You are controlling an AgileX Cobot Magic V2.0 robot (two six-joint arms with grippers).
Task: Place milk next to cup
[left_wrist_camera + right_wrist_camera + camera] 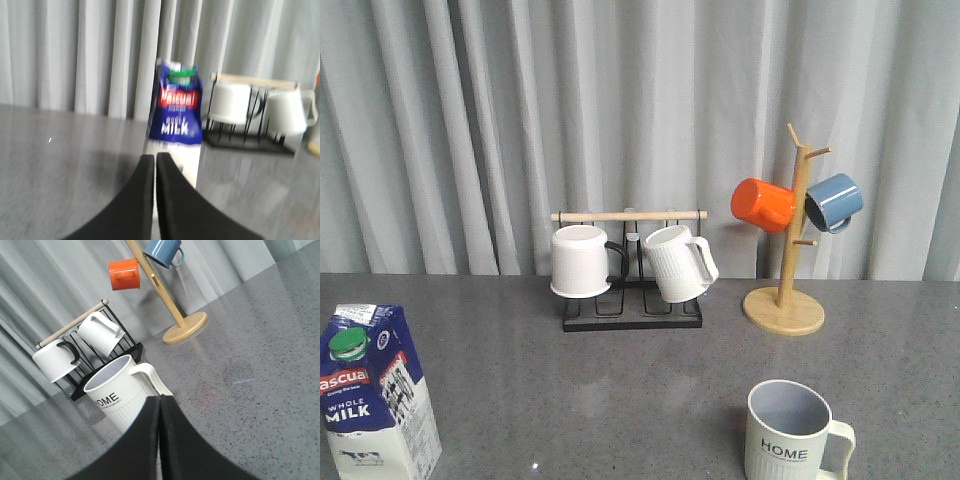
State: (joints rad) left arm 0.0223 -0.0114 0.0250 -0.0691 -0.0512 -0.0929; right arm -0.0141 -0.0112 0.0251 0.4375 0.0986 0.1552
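The milk is a tall blue-and-white carton with a green cap, upright at the table's front left. The left wrist view shows it just beyond my left gripper, whose black fingers are pressed together and hold nothing. The cup is a cream mug lettered "HOME" at the front right, handle to the right. It shows in the right wrist view just beyond my right gripper, which is shut and empty. Neither gripper shows in the front view.
A black wire rack at the back middle holds a white mug with a black handle and a ribbed white mug. A wooden mug tree at the back right carries an orange mug and a blue mug.
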